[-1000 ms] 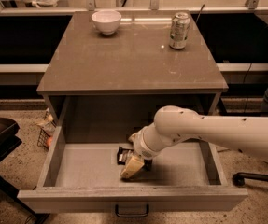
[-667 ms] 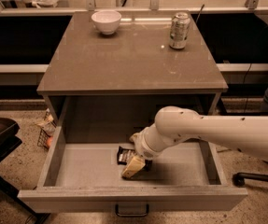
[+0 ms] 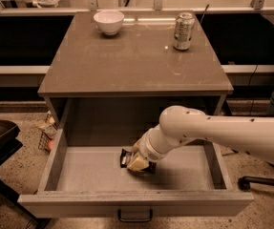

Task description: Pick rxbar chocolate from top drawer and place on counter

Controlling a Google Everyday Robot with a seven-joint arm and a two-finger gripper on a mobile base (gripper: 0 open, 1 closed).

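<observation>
Tool (image 3: 139,163) sat low inside the drawer (image 3: 89,171), touching the bar (image 3: 125,157) at its left; whether it gripped was unclear.

Most of rxbar chocolate (image 3: 124,158) hidden under gripper (image 3: 139,163) in top drawer (image 3: 89,170), arm (image 3: 222,132) cut off at right

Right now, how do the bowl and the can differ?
The bowl is white, wide and low; the can is silver, tall and narrow. The bowl sits left, the can right. Both stand on the counter; the claw is down in the drawer.
</observation>
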